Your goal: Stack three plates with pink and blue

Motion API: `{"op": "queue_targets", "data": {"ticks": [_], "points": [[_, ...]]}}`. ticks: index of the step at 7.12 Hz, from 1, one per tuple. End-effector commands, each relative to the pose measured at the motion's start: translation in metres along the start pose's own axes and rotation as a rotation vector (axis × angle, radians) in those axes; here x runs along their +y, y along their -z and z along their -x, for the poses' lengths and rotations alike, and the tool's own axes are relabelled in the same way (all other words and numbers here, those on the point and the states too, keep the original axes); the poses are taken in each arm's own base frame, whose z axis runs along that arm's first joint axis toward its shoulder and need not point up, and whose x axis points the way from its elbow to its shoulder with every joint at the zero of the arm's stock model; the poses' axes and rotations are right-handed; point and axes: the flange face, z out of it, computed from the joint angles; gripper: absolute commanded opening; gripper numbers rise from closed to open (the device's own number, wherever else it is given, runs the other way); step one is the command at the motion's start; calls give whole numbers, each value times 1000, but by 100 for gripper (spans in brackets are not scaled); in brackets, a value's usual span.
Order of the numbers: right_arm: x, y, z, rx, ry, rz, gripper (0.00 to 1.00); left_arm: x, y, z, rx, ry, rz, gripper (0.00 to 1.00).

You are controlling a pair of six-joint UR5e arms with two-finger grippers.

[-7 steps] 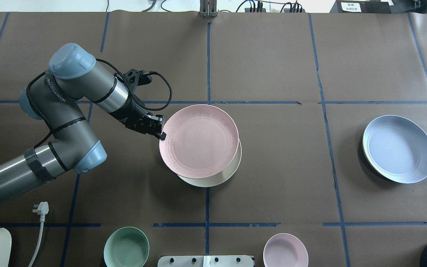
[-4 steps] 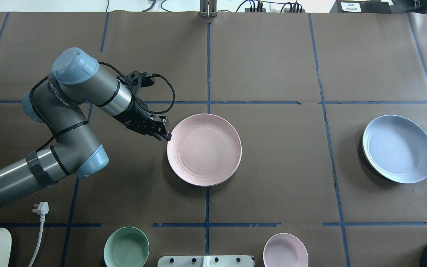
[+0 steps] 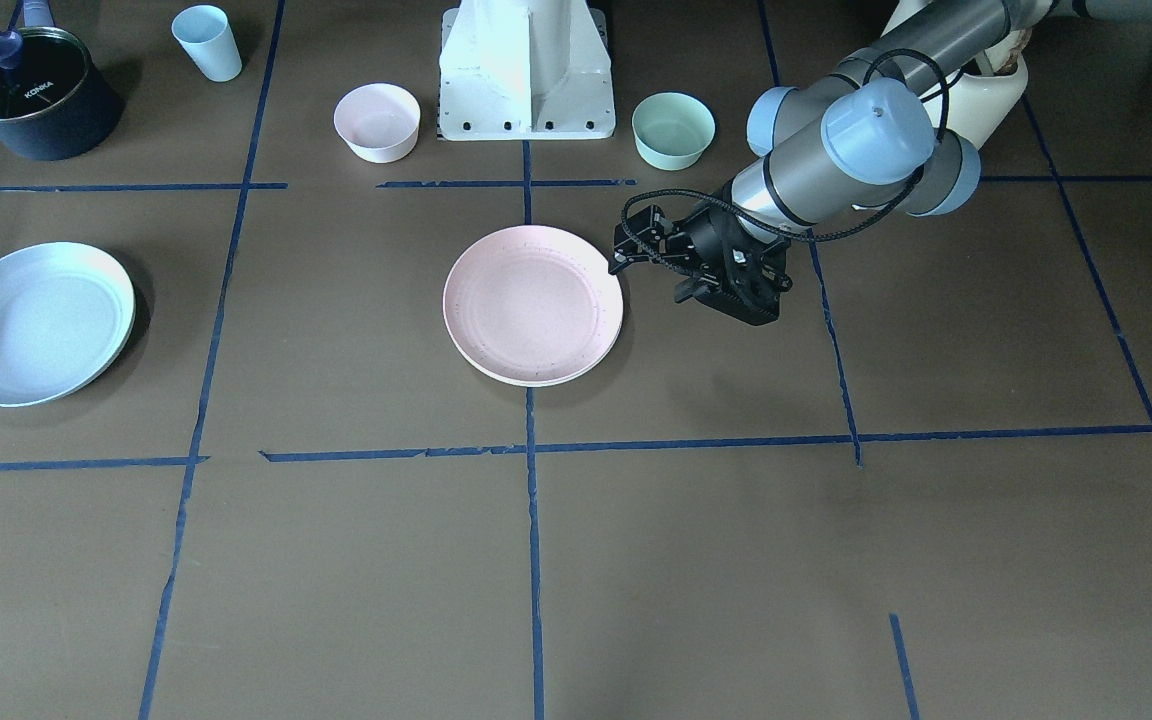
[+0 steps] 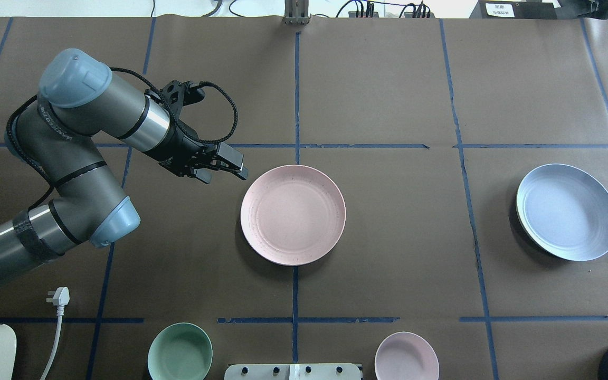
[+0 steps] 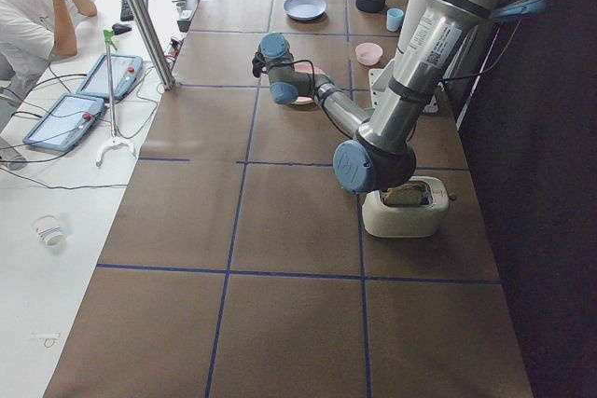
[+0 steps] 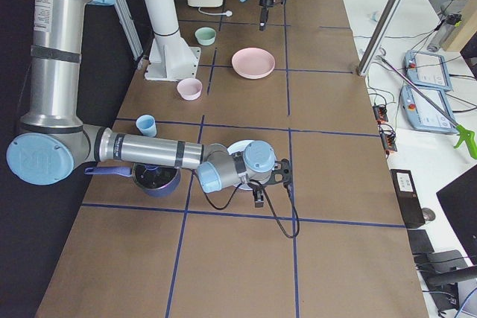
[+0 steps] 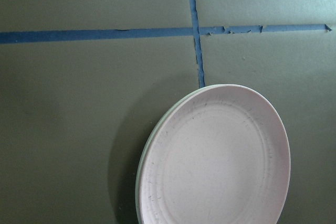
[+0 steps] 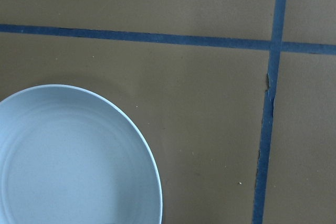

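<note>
The pale pink plate [image 4: 292,214] lies at the table's middle on the cream plate, of which only a thin rim [image 7: 138,198] shows beneath it. The pink plate also shows in the front view [image 3: 532,317]. My left gripper [image 4: 225,173] is open and empty. It hovers just beyond the pink plate's far-left rim, apart from it, and also shows in the front view [image 3: 652,272]. The light blue plate [image 4: 567,211] lies alone at the right. My right gripper [image 6: 258,197] hangs beside the blue plate, which also shows in the right wrist view [image 8: 68,161]. I cannot tell whether the right gripper is open or shut.
A mint bowl [image 4: 180,352] and a small pink bowl [image 4: 406,356] stand at the near edge beside the robot base. A dark pot [image 3: 31,95] and a light blue cup [image 3: 207,42] stand near the right arm's side. A toaster [image 5: 406,207] and plug [image 4: 58,296] sit near left.
The pink plate, held tilted and offset over the cream plate, has come down squarely onto it. My left gripper has let go and risen.
</note>
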Motion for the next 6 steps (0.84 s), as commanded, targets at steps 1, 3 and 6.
{"op": "queue_targets", "data": {"ticks": [1,3,6], "points": [[9,-40,4,12,-81,-30,83,2,6,-3,7,11,-7,100],[9,-45,11,-1,-106,-29,71,4,8,-3,9,9,-7,100],[12,-62,26,-9,-67,12,56,8,11,0,9,9,-9,100]]}}
